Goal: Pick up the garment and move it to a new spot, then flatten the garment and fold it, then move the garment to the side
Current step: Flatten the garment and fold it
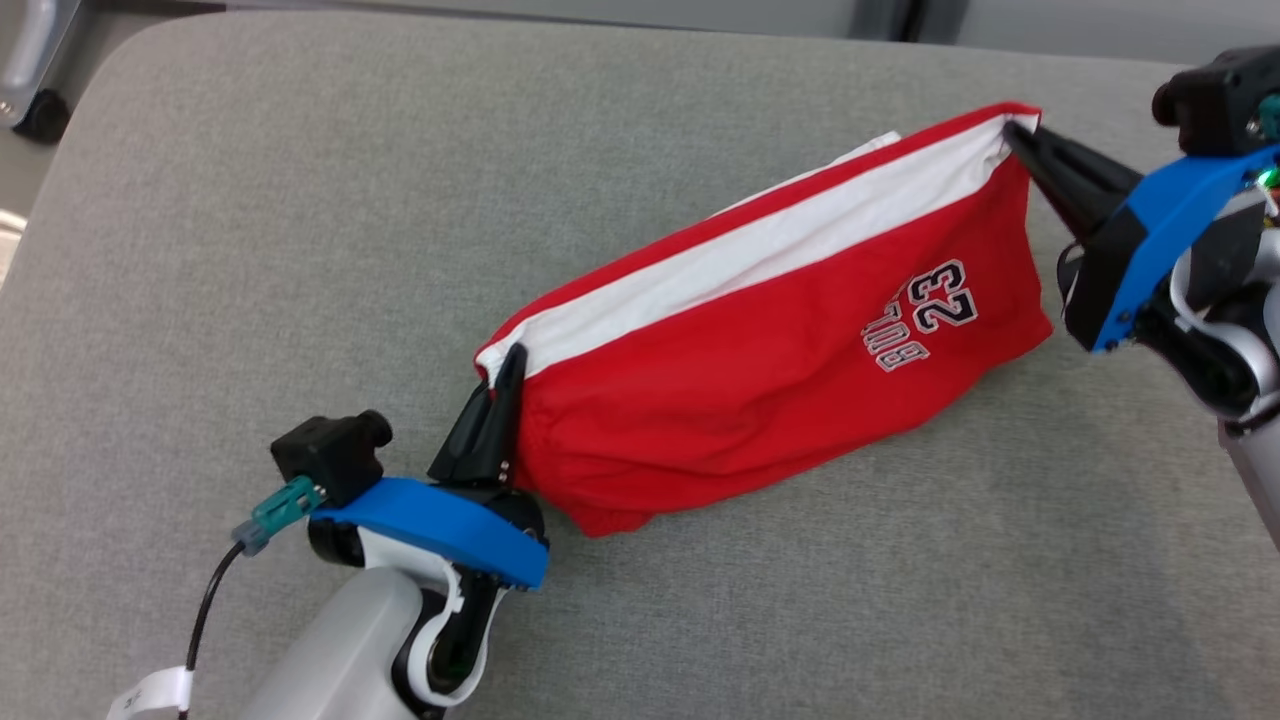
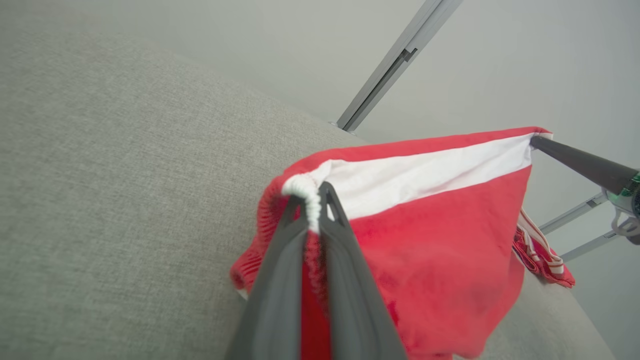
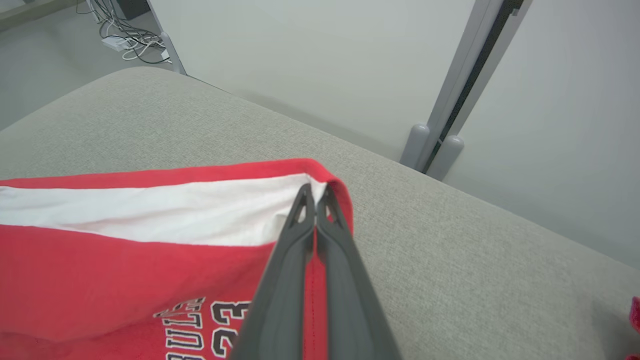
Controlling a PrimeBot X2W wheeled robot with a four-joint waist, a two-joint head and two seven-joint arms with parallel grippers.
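Garment (image 1: 760,370): red-white shorts stretched over grey cushion (image 1: 300,200) | left gripper (image 1: 513,352) pinching elastic waistband end | right gripper (image 1: 1012,130) pinching opposite corner | judged soft, light, limp, sags between holds; corners along top edge grip best

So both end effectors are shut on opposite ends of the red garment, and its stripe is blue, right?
Not blue: the head view shows the stripe is white. The left end effector and right end effector are shut on opposite ends of the garment.
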